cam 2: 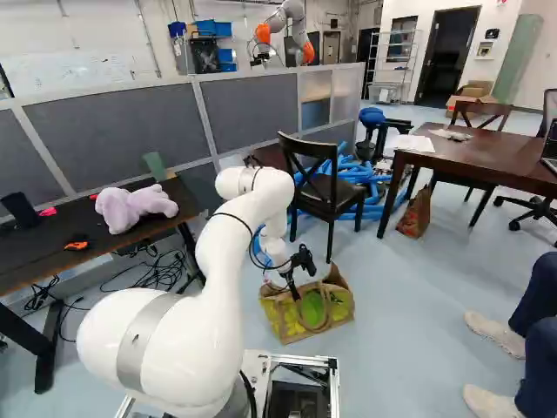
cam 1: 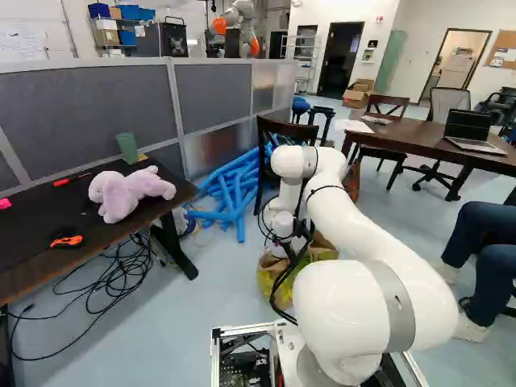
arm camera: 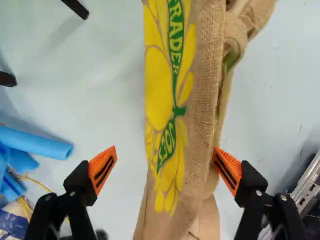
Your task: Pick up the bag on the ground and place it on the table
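My gripper (cam 2: 298,277) hangs low over the bag (cam 2: 294,320), a tan burlap bag with a yellow and green print that stands on the floor. In the wrist view the gripper (arm camera: 164,155) is open, its fingers on opposite sides of the bag (arm camera: 167,105). One orange pad (arm camera: 227,170) lies at the bag's handle side, seemingly against it; floor shows between the other pad (arm camera: 102,167) and the printed face. Two tables are in view: a dark one (cam 1: 32,234) at the left of the left base view, and a brown one (cam 2: 487,165) at the right of the right base view.
A purple plush toy (cam 2: 130,207) lies on the dark table. Behind the bag are a black chair (cam 2: 326,187) and blue foam tubes (cam 1: 234,189). Cables (cam 1: 113,282) lie by the dark table; a brown bag (cam 2: 416,213) stands farther off. Another robot (cam 2: 291,22) is behind the partition.
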### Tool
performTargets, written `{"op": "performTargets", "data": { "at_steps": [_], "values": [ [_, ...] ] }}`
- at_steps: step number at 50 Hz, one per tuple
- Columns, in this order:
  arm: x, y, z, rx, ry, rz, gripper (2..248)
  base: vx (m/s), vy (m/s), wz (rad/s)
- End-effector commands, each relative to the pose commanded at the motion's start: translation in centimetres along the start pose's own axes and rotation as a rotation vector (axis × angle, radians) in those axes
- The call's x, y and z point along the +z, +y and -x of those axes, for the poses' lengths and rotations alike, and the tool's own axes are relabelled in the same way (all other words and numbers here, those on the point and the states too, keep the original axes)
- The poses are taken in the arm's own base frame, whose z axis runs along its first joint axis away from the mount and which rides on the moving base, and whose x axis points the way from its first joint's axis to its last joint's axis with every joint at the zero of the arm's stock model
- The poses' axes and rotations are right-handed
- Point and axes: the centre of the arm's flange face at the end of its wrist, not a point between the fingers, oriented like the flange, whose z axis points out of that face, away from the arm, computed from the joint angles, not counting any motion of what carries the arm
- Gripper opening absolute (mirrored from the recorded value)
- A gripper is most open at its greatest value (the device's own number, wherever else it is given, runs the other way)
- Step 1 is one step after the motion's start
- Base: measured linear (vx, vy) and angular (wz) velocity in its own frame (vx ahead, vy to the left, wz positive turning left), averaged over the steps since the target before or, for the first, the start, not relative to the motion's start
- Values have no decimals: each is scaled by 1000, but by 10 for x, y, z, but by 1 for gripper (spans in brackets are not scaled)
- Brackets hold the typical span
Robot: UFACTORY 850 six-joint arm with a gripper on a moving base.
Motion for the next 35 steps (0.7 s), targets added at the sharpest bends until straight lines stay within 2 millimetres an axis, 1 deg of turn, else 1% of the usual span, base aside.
{"op": "performTargets", "data": {
  "at_steps": [12, 35],
  "values": [
    [17, 9, 4, 6, -17, 19, 247, 0, 0, 0],
    [51, 14, 13, 7, -39, 30, 247, 0, 0, 0]
  ]
}}
